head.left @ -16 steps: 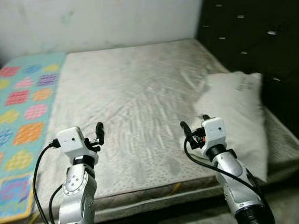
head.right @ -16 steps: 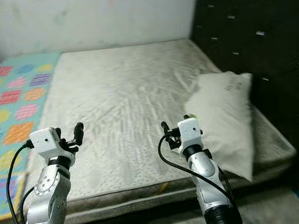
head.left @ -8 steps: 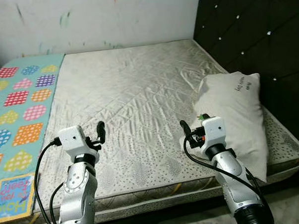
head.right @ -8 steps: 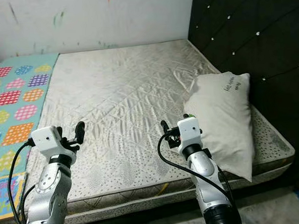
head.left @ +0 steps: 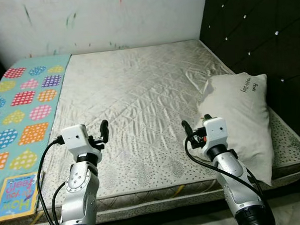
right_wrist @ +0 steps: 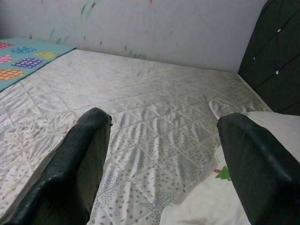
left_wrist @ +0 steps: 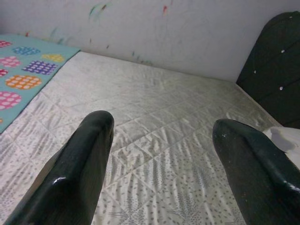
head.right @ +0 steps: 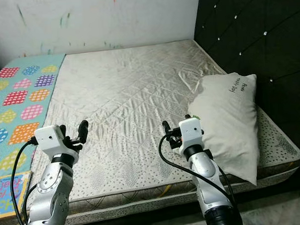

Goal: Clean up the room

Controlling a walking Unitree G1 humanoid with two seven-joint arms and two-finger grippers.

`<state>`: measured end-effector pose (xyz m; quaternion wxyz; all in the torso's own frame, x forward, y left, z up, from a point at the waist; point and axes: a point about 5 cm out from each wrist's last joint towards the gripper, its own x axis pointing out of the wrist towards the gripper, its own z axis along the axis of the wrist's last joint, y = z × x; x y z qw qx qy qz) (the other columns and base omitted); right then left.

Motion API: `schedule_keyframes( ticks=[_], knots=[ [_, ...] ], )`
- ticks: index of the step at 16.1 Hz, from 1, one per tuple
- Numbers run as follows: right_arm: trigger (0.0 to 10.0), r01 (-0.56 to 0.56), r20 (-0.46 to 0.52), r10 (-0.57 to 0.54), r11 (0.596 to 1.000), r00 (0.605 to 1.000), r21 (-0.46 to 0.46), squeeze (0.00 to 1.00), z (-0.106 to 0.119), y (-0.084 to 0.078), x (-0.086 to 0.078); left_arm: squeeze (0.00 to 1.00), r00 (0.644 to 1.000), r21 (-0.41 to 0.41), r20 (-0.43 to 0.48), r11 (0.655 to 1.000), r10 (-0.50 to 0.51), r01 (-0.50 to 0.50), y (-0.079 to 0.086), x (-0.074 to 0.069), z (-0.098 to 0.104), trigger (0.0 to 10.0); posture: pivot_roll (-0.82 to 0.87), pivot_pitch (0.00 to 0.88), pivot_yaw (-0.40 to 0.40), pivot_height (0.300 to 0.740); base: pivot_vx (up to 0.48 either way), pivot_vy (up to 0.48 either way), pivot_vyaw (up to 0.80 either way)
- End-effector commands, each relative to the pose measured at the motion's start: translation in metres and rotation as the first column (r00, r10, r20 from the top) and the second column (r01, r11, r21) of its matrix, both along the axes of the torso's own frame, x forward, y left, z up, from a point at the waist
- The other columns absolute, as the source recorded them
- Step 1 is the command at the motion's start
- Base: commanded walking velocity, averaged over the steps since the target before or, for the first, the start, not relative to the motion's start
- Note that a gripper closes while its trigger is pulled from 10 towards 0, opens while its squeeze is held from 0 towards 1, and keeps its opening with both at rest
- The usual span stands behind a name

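The right gripper [head.right: 177, 132], lower centre-right of the head view, hangs over the near edge of the mattress with its two black fingers [right_wrist: 79, 164] spread wide and nothing between them. Just beside it, toward the right of the frame, lies the white pillow [head.right: 229, 121], set aslant along the right side of the bed with its lower corner hanging past the mattress edge; in the right wrist view its corner, with a small green tree print, sits under the gap between the fingers. The left gripper [head.left: 99, 137], lower left of the frame, is likewise wide open and empty, held over bare mattress [head.left: 134, 88].

Farther out, the quilted mattress fills the middle of the frame. A turquoise blanket with coloured squares [head.left: 25, 103] lies along the left edge, a smudged white wall [head.right: 96, 20] runs across the top, and a dark tufted headboard [head.right: 246, 33] takes the upper right.

The step in hand looks like an approach: both arms are raised and ready, with nothing yet gripped. The pillow is the likeliest thing to tidy. The next move probably calls for the right gripper to shift rightward and down onto the pillow's near corner, then close on the soft fabric firmly enough that it doesn't slip.
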<state>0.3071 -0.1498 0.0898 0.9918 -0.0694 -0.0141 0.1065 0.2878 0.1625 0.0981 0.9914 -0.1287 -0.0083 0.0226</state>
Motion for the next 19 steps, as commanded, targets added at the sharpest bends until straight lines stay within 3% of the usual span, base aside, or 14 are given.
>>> schedule_keyframes(
  ticks=[1,6,19],
  knots=[
    [10.0,0.003,0.024,-0.003,1.000,1.000,0.003,0.00,0.0044,-0.0007,0.0010,0.00,1.000,0.009,0.003,1.000,-0.018,0.018,-0.0013,0.0020,0.0015,10.0,-0.14,0.000,0.067,0.740,0.000,0.000,0.00],
    [10.0,-0.001,0.025,0.002,1.000,1.000,-0.009,0.00,0.0035,0.0005,-0.0005,0.00,1.000,0.008,0.002,1.000,-0.023,0.023,-0.0014,0.0014,0.0014,10.0,-0.14,0.000,0.069,0.740,0.000,-0.157,0.00],
    [10.0,-0.001,0.023,0.001,1.000,1.000,-0.016,0.00,0.0030,-0.0018,-0.0014,0.00,1.000,0.001,-0.002,1.000,-0.023,0.023,-0.0034,0.0017,0.0003,10.0,-0.15,0.000,0.065,0.740,0.000,-0.371,0.00]
  ],
)
